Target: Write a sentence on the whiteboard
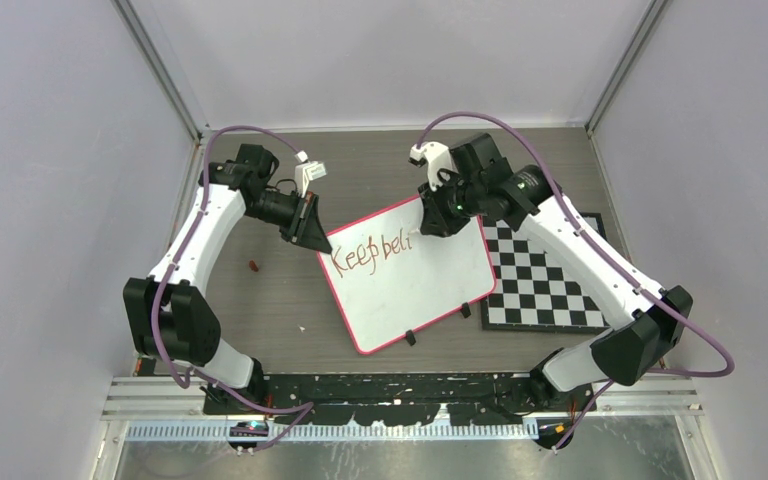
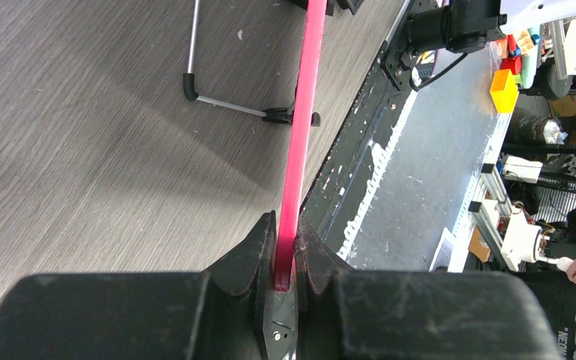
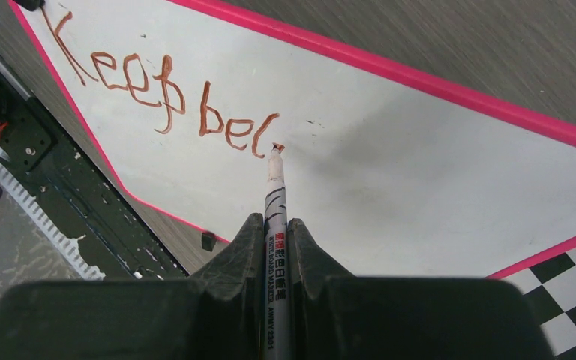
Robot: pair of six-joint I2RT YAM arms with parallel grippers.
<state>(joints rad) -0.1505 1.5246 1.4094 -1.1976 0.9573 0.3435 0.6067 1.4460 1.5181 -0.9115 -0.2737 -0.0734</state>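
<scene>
Clamping the far left corner of the whiteboard (image 1: 410, 285), the left hand (image 1: 310, 232) has its two fingers pressed shut on the pink rim (image 2: 300, 135), which the left wrist view shows edge-on, running away from the fingers over the grey wood-grain desk (image 1: 260, 310). The whiteboard sits in the middle of the desk, turned at an angle to the desk's edges, with two small black feet (image 1: 410, 338) along its near edge. Its right corner lies just beside, or perhaps slightly over, a checkered board (image 1: 545, 285) on the right of the desk. The right hand (image 1: 440, 215) hangs over the far edge of the whiteboard, its fingers closed tight around a white marker (image 3: 275, 195) that points away from the wrist camera onto the white surface. The sentence (image 3: 165, 94) is in brownish-red strokes along the far part of the board and reads "Keep bel" in the right wrist view. The marker's tip stands just right of the last letter, at a small dot of ink; it seems to touch the board there, though the angle does not make that certain. A small red object (image 1: 253, 265) lies on the desk to the left of the whiteboard, apart from it and too small to identify.
</scene>
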